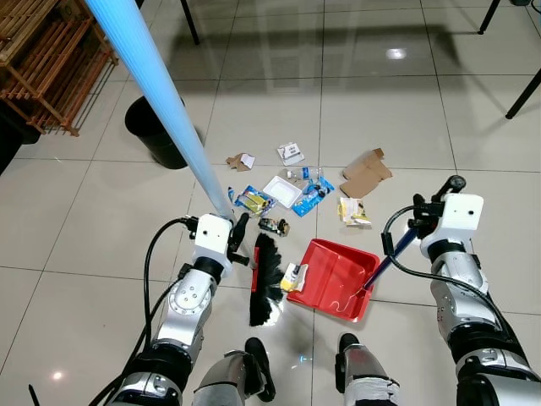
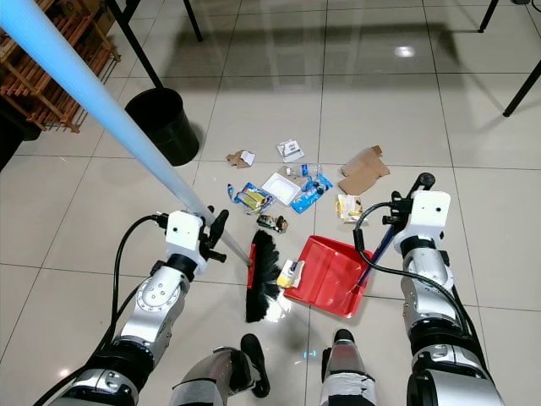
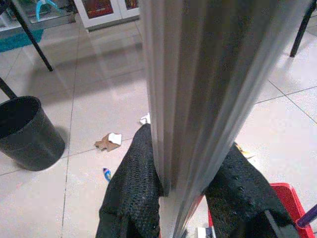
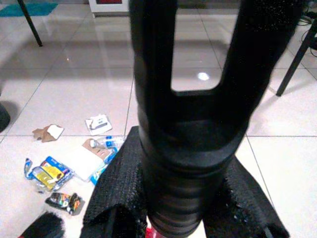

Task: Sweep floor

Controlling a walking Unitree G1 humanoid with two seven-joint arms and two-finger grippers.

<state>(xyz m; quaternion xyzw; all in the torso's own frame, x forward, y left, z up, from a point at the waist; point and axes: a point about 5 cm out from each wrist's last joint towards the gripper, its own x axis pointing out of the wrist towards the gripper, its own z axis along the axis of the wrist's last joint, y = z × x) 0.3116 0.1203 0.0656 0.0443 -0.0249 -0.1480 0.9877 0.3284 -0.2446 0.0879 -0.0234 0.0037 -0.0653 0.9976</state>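
A broom with a long pale blue handle (image 1: 161, 93) stands with its black bristles (image 1: 266, 283) on the tiles just ahead of my feet. My left gripper (image 1: 237, 238) is shut on the handle low down; in the left wrist view the handle (image 3: 198, 99) runs between the fingers (image 3: 133, 193). A red dustpan (image 1: 334, 275) lies flat beside the bristles, with a yellow-white scrap (image 1: 294, 277) at its lip. My right gripper (image 1: 429, 210) is shut on the dustpan's upright black handle (image 4: 188, 124). Litter is scattered beyond: cardboard (image 1: 365, 173), a white tray (image 1: 282, 190), blue wrappers (image 1: 311, 196).
A black bin (image 1: 156, 131) stands on the floor at the left, beyond the litter. A wooden rack (image 1: 46, 59) fills the far left corner. Dark furniture legs (image 1: 524, 93) stand at the back and right. Open tiles lie to either side.
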